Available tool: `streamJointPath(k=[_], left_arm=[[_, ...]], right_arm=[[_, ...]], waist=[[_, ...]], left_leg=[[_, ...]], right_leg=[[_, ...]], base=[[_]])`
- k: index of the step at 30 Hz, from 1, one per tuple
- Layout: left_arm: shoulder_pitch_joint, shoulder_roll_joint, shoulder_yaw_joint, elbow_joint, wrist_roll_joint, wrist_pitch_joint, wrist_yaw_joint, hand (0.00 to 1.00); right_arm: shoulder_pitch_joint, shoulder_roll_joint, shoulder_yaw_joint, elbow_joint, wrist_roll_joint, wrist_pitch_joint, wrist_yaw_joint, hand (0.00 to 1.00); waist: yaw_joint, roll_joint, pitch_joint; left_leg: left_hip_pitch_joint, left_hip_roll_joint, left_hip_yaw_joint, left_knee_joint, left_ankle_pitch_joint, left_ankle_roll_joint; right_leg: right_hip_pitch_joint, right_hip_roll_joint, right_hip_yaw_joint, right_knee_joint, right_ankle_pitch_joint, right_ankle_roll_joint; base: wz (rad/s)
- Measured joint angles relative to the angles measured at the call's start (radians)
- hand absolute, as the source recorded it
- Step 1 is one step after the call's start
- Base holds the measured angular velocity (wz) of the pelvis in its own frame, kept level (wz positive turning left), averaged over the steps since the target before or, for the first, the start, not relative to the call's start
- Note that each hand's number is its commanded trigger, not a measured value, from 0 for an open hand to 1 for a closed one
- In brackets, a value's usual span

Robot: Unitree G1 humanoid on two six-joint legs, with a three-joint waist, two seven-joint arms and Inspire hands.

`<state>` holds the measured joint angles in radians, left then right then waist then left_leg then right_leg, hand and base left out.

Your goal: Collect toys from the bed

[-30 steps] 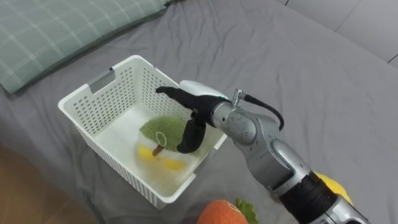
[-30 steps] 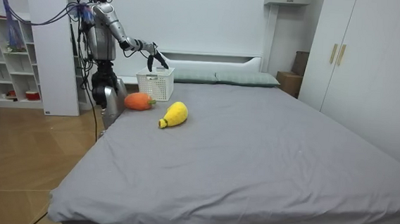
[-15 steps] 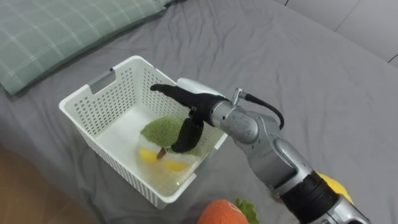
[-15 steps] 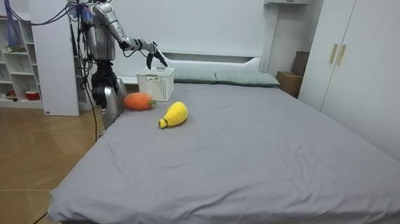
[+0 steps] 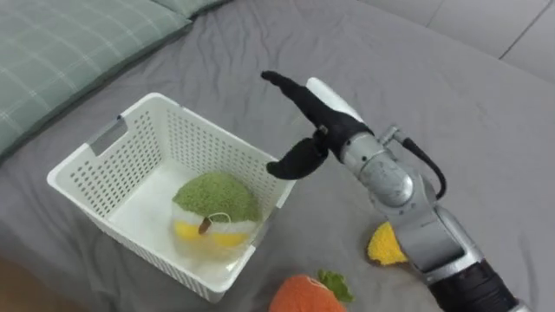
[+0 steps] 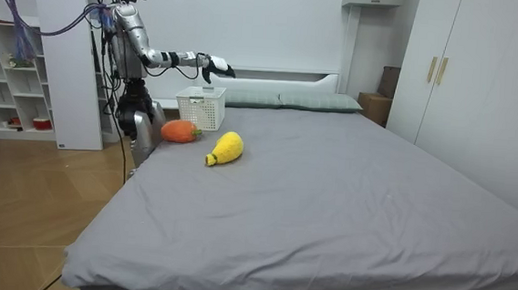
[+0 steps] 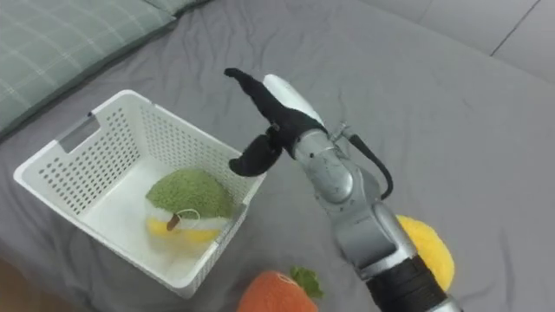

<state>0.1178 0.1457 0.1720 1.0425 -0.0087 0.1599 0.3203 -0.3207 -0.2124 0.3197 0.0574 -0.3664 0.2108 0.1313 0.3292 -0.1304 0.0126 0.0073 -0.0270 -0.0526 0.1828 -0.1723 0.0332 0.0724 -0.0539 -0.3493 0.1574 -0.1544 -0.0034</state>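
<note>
Fingers (image 5: 279,81) of the right hand (image 5: 323,130) spread wide, empty, near the white basket (image 5: 208,147).

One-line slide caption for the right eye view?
Open right robot hand beside the white basket holding a green-topped plush; orange toy and yellow toy lie on the grey bed.

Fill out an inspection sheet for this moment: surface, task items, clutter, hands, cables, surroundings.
Surface: grey bed sheet, lightly wrinkled.
Job's things: white basket holds a green-and-yellow plush toy; orange carrot toy and yellow plush toy lie on the sheet outside it.
Clutter: checked pillow at the bed's head.
Hands: right hand open, empty, raised beside the basket, above its rim.
Cables: one along the right wrist, others hanging by the robot.
Surroundings: wardrobe; shelf unit beside the robot.
</note>
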Motion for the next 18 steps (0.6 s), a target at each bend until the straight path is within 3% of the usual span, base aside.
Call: streamJointPath(k=[10,15,18], left_arm=[[0.034,-0.02,0.051,-0.045,0.003,-0.017,-0.006,0.0],[0.04,-0.02,0.05,-0.051,0.003,-0.017,-0.006,0.0],[0.049,-0.019,0.05,-0.051,0.001,-0.017,-0.006,0.0]], right_arm=[[0.039,-0.028,-0.155,0.017,0.045,-0.016,-0.142,0.0],[0.043,-0.041,-0.167,0.106,0.044,-0.027,-0.165,0.0],[0.064,-0.054,-0.167,0.114,0.046,-0.023,-0.165,0.0]], waist=[[-0.086,0.019,0.0002],[-0.111,0.026,-0.0119],[-0.121,0.027,-0.0124]], left_leg=[[0.04,0.006,0.04,-0.018,-0.001,0.001],[0.041,0.006,0.042,-0.017,-0.001,0.001],[0.04,0.007,0.043,-0.018,-0.001,0.001]], right_leg=[[0.019,0.004,0.035,-0.003,0.001,0.001],[0.019,0.004,0.043,0.0,0.001,0.001],[0.017,0.004,0.045,0.002,0.001,0.001]], base=[[-0.1],[0.0],[0.0]])
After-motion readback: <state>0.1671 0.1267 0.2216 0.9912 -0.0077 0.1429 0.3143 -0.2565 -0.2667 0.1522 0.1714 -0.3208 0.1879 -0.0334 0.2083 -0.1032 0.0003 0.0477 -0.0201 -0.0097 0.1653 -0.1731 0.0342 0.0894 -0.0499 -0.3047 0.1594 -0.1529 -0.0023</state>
